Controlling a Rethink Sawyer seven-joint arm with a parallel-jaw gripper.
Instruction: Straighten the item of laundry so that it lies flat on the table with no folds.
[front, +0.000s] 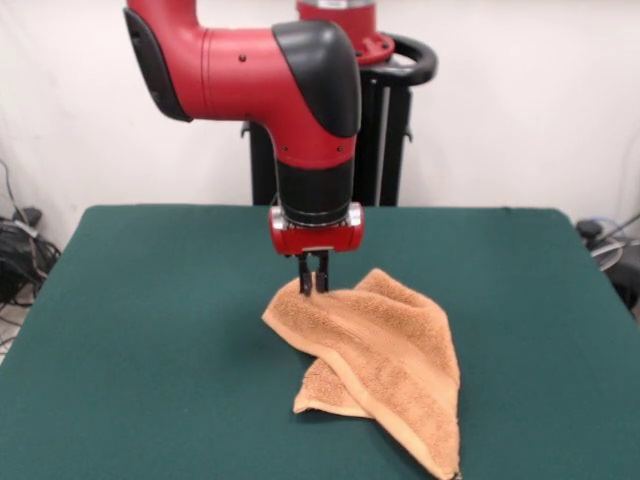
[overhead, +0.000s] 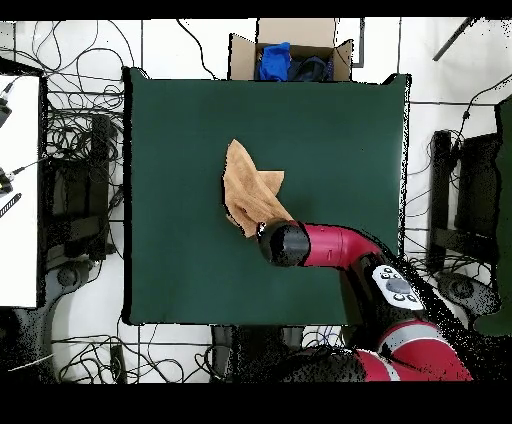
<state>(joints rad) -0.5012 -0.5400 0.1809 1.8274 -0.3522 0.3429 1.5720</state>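
Black fingers of the gripper hang close together from the red arm, pinched on the far upper corner of the towel. Orange-tan terry spreads from that grip toward the front edge in a crumpled, folded heap, one layer lapped over another. Seen from overhead, the towel sits near the middle of the green table, partly hidden under the arm's wrist. Beyond the table's edge stands a cardboard box.
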